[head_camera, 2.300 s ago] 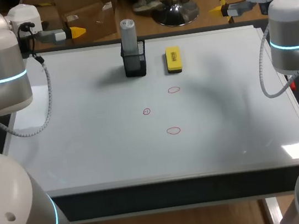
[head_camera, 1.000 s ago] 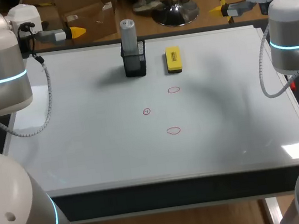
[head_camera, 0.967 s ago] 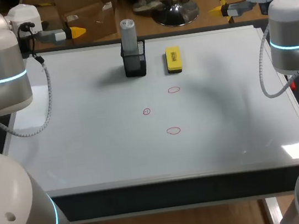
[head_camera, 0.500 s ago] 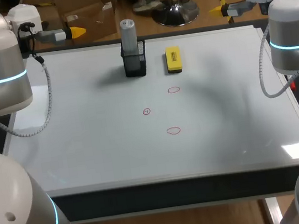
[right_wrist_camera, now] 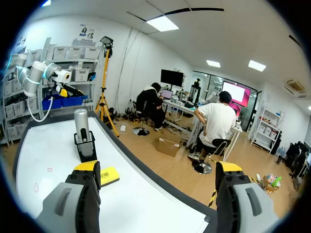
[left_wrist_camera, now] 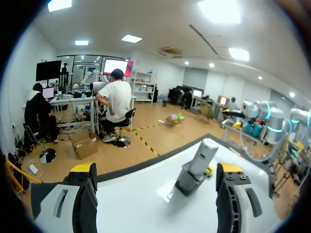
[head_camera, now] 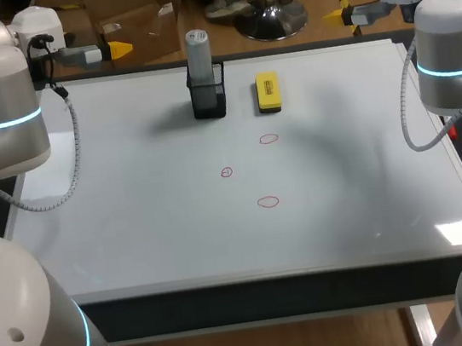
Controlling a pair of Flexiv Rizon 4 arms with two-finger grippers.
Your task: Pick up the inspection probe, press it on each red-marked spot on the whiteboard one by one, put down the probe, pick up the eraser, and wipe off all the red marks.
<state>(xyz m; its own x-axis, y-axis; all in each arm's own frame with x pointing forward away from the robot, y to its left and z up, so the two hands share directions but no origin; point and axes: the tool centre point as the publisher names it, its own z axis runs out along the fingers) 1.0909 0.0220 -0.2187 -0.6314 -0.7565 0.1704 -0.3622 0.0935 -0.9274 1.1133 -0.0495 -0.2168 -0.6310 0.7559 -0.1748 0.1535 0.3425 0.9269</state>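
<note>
The grey inspection probe (head_camera: 198,50) stands upright in a black mesh holder (head_camera: 208,97) at the back middle of the whiteboard (head_camera: 132,204). Right of it lies the yellow eraser (head_camera: 268,92). Three small red marks (head_camera: 269,139) (head_camera: 227,172) (head_camera: 268,202) sit near the board's centre. My left gripper (head_camera: 117,49) hovers open and empty beyond the back left edge, my right gripper (head_camera: 333,15) likewise at the back right. In the left wrist view the probe (left_wrist_camera: 203,155) is ahead of the open gripper (left_wrist_camera: 155,169). In the right wrist view the probe (right_wrist_camera: 81,127) and eraser (right_wrist_camera: 110,175) lie beside the open gripper (right_wrist_camera: 157,167).
A grey cable (head_camera: 73,152) loops from my left arm over the board's left edge, and another (head_camera: 408,118) hangs from my right arm at the right edge. The board's raised frame (head_camera: 255,280) runs along the front.
</note>
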